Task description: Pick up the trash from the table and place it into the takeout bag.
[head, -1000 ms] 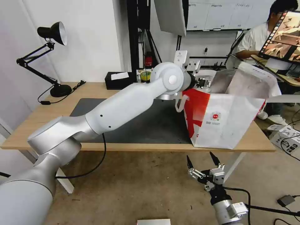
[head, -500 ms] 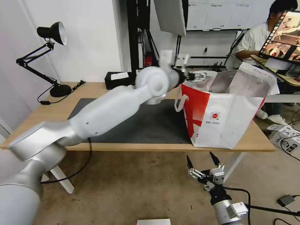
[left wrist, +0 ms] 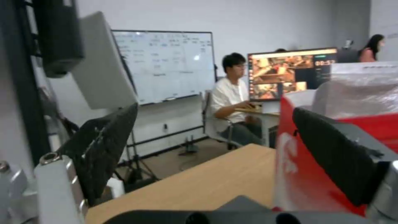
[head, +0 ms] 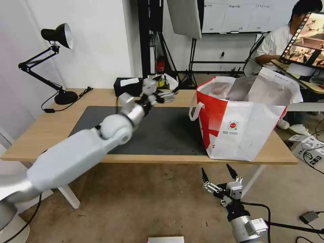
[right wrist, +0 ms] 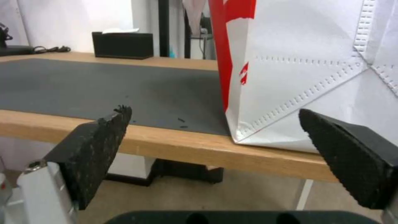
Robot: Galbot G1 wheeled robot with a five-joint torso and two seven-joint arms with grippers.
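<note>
While the left gripper [head: 167,97] hangs over the far edge of the dark grey mat [head: 162,130], at about 10 o'clock from the takeout bag [head: 243,128], its fingers are spread wide and nothing is between them. The bag stands upright at the 3 o'clock end of the table [head: 47,126], mouth open, foil lining showing. On the mat I see no trash; something yellow-green and pale [head: 161,81] sits at 12 o'clock beside the black tissue box [head: 128,87], but I cannot tell what it is. I judge the step is a retreat from the bag. To do it well, the arm should pass clear of the bag's handle [head: 195,109]. The right gripper [head: 219,175] waits low, at 5 o'clock, fingers apart.
</note>
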